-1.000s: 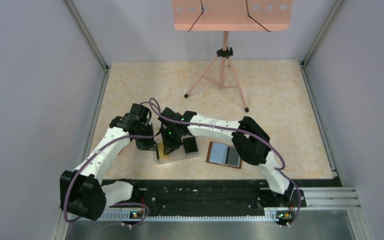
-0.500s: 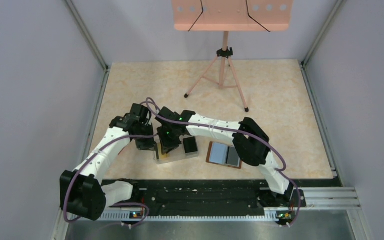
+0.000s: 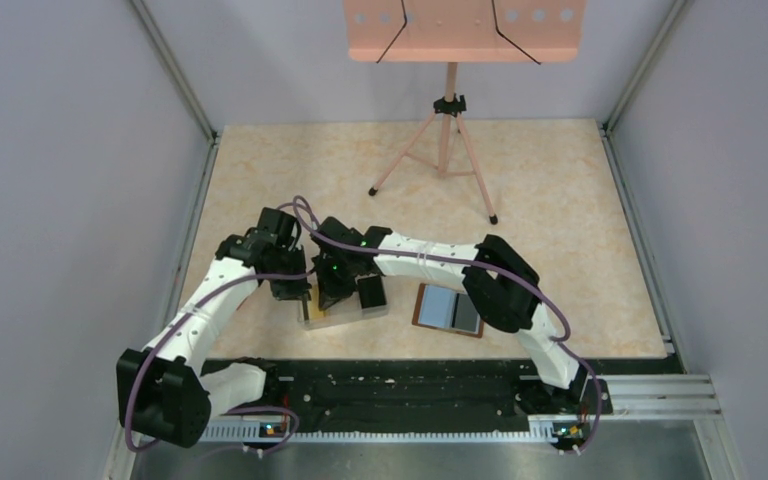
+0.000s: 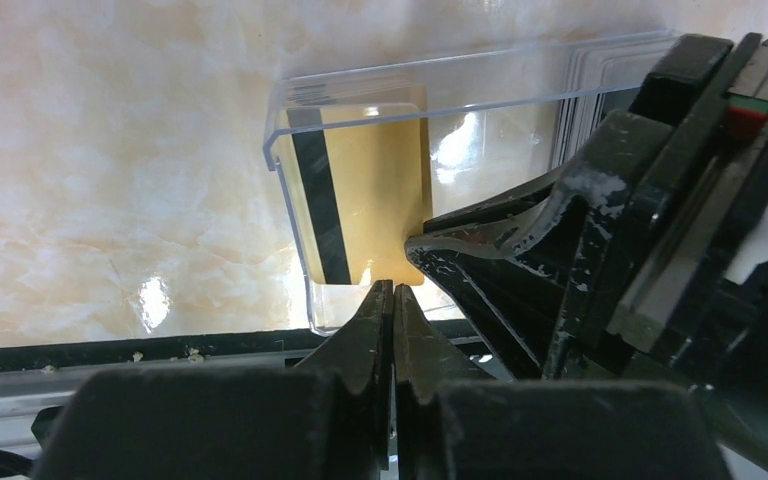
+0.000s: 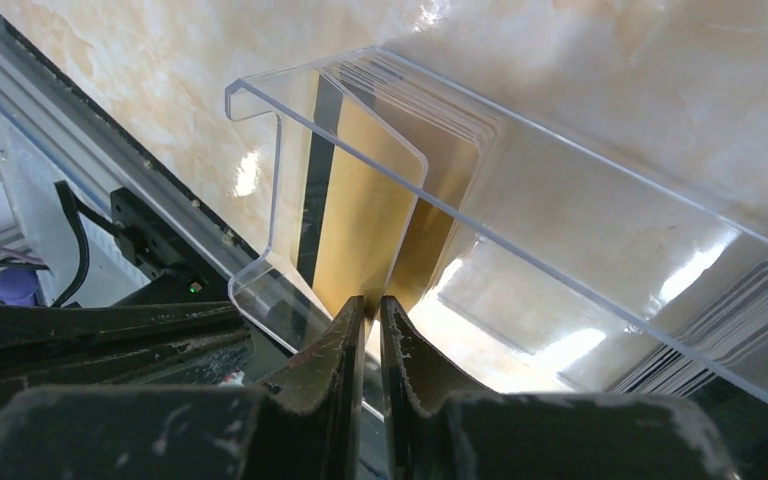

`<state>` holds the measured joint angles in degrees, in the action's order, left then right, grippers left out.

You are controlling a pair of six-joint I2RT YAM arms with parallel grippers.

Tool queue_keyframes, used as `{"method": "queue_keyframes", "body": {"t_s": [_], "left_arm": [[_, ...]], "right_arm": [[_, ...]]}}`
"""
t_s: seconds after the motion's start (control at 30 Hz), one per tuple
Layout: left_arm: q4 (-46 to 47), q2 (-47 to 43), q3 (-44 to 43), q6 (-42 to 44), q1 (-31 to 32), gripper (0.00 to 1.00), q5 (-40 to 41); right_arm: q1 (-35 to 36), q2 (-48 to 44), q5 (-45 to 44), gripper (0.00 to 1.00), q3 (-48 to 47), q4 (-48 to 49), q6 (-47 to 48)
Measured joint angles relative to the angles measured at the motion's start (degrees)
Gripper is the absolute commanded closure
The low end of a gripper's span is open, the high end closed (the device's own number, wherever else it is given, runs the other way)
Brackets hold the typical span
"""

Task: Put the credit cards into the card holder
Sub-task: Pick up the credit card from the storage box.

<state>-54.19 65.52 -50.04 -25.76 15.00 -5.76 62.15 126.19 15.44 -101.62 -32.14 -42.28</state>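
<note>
Table [image 3: 580, 200] with a pale marbled top carries everything. On the left, the left arm [image 3: 205, 310] reaches in toward a clear plastic tray [image 4: 460, 82] that sits near the table's front edge. The left arm's jaws are pressed tight together with nothing seen between them. Their tips are at the tray's near wall, just below the lower edge of a gold card [image 4: 375, 190].

That card has a black stripe down one side and stands tilted in the left end of the tray, with at least one more gold card right behind it. The right arm's jaws are clenched on its lower edge: the right wrist view shows a thin strip of gold in the narrow slit between them.

Further right in the tray lies a fanned stack of cards [image 5: 730, 330]; their colour is hard to tell through the plastic. To the right of the tray and apart from it, the card holder [image 3: 448, 308] lies open and flat on the table. It has a brown rim and a pale blue-grey inside, and its right edge is hidden by the right arm [image 3: 505, 290]. At the back stands a pink tripod stand [image 3: 447, 140].
</note>
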Motion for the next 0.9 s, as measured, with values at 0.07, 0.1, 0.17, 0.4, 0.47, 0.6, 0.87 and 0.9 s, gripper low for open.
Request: {"method": "queue_keyframes", "body": {"t_s": [0.07, 0.1, 0.17, 0.4, 0.47, 0.6, 0.87, 0.9], "left_arm": [[0.0, -0.1, 0.0, 0.0, 0.0, 0.97, 0.0], [-0.1, -0.1, 0.0, 0.0, 0.0, 0.97, 0.0], [-0.1, -0.1, 0.0, 0.0, 0.0, 0.97, 0.0], [-0.2, -1.1, 0.0, 0.0, 0.0, 0.97, 0.0], [-0.2, -1.6, 0.0, 0.0, 0.0, 0.97, 0.0], [-0.2, -1.9, 0.0, 0.0, 0.0, 0.97, 0.0], [-0.5, -2.1, 0.0, 0.0, 0.0, 0.96, 0.4], [-0.7, -2.2, 0.0, 0.0, 0.0, 0.96, 0.5]], "right_arm": [[0.0, 0.0, 0.7, 0.87, 0.8, 1.5, -0.5], [0.0, 0.0, 1.0, 0.86, 1.3, 2.4, -0.8], [0.0, -0.3, 1.6, 0.85, 2.7, 4.4, -1.4], [-0.1, -2.5, 4.1, 0.84, 8.6, 11.8, -4.5], [-0.1, -3.2, 4.9, 0.84, 10.1, 13.8, -5.4], [-0.2, -3.6, 6.3, 0.83, 11.4, 16.9, -6.7], [-0.5, -3.9, 8.4, 0.67, 13.1, 21.7, -8.8], [-0.5, -3.9, 8.5, 0.64, 13.2, 21.9, -8.9]]}}
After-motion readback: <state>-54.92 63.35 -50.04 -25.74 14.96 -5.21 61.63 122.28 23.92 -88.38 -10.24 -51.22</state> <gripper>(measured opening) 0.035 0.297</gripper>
